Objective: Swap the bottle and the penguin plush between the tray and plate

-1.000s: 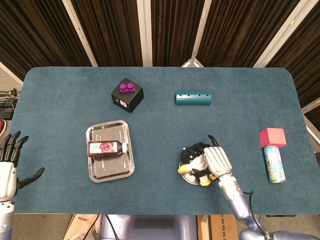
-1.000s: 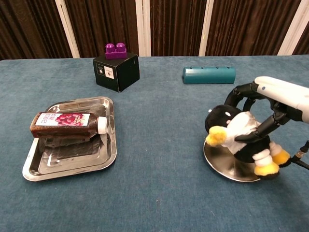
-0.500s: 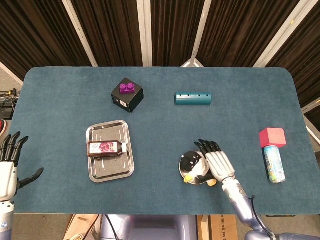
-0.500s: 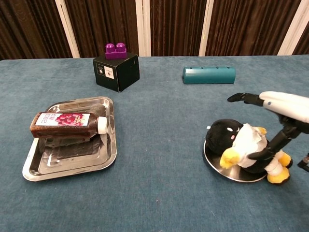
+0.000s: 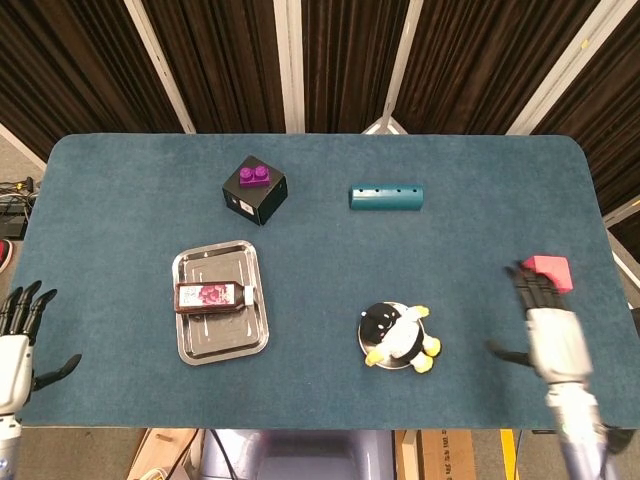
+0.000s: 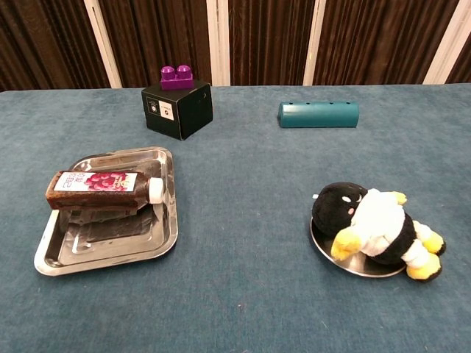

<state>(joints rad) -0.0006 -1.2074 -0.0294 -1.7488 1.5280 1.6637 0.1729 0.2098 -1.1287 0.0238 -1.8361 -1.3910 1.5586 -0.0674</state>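
A dark bottle (image 5: 210, 295) (image 6: 101, 186) with a floral label and white cap lies across the steel tray (image 5: 205, 345) (image 6: 110, 257) at the left. The black-and-white penguin plush (image 5: 398, 336) (image 6: 375, 228) lies on its side on a small round metal plate (image 5: 368, 345) (image 6: 335, 257) at the right. My right hand (image 5: 548, 335) hovers open, fingers spread, well to the right of the plush, in the head view only. My left hand (image 5: 12, 340) hangs open off the table's left front corner. Neither hand holds anything.
A black box (image 5: 255, 195) (image 6: 176, 110) with a purple brick (image 5: 253, 177) (image 6: 176, 76) on top stands at the back. A teal bar (image 5: 386, 197) (image 6: 318, 114) lies behind the plate. A red block (image 5: 550, 268) sits by my right hand.
My right hand let go of the penguin plush, left it lying on the plate, and pulled away to the right, out of the chest view. The left hand sank slightly.
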